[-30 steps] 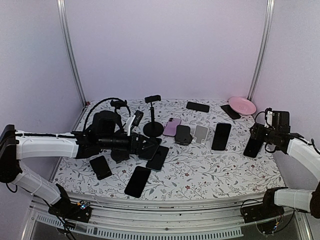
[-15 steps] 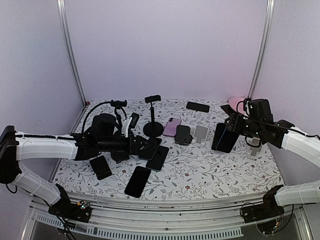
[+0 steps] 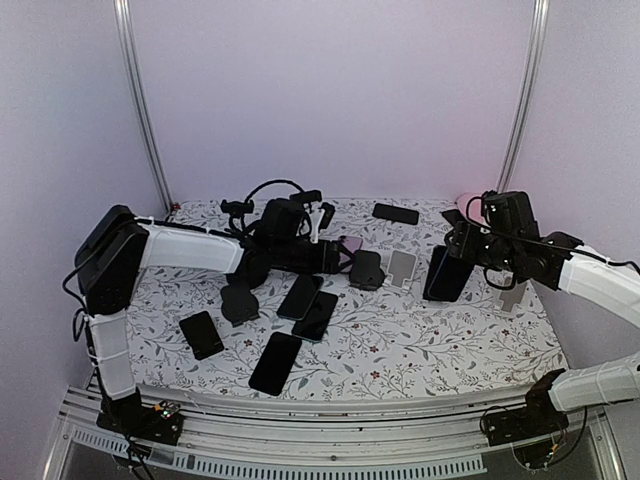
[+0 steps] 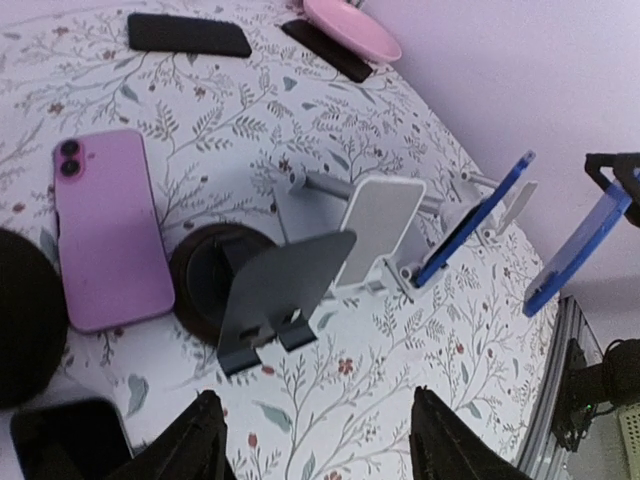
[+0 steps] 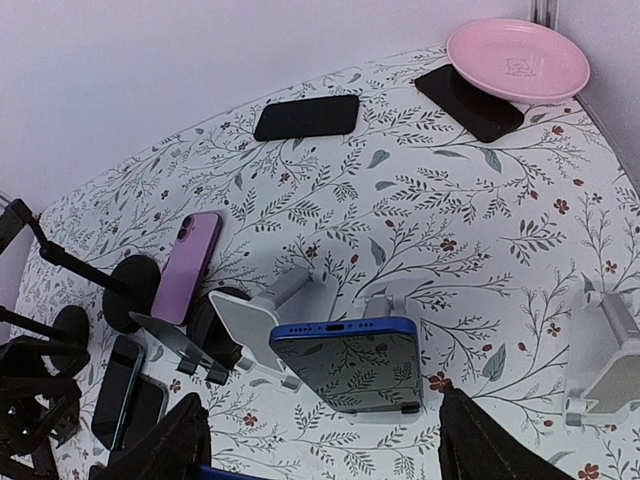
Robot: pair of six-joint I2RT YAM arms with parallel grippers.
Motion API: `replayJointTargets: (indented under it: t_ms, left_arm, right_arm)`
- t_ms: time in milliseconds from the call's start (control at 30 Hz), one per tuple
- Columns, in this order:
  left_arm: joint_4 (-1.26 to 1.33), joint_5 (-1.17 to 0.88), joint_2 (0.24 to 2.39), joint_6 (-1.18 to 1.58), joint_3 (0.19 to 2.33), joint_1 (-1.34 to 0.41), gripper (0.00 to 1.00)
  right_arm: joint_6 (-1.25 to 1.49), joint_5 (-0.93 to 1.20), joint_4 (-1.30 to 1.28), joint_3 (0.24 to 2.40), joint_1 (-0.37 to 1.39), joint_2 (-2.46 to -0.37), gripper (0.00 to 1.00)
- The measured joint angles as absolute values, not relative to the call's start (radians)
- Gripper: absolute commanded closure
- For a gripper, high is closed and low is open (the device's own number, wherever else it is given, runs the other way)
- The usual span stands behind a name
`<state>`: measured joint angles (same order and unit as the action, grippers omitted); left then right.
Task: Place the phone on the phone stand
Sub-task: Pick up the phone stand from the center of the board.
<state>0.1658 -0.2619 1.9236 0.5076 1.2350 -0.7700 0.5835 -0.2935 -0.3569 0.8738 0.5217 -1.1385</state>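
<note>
Phone [image 4: 577, 248] clamped in right pincer [image 5: 320, 455], mostly cut off in its wrist view; left pincer [image 4: 315, 445] apart.

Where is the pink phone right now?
In the left wrist view, the pink phone lies flat at the frame's left, beside the round base of the dark grey stand.

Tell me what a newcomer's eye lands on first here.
The floral table is littered with dark phones, most lying flat, and the purple phone near the middle stands out. A pink plate sits in the far right corner, and a blue phone stands propped up right of centre.
</note>
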Motion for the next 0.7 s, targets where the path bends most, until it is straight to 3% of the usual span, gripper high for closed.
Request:
replayJointTargets:
  t_ms: [100,400,700]
  left_arm:
    - [0.166,-0.259,2.03,0.455,1.369,-0.77,0.35]
    - [0.144,-0.316,2.186,0.336,1.481,-0.762,0.28]
    - [0.195,-0.43,2.242,0.312,1.49,-0.707,0.32]
  right_arm:
    - [0.576,-0.285,-0.366,0.886,0.522,-1.128,0.78]
    - [0.542,-0.247,-0.401,0.915,0.522,-1.089,0.78]
    - [0.534,-0.229,-0.411,0.915,0.522,-1.059,0.78]
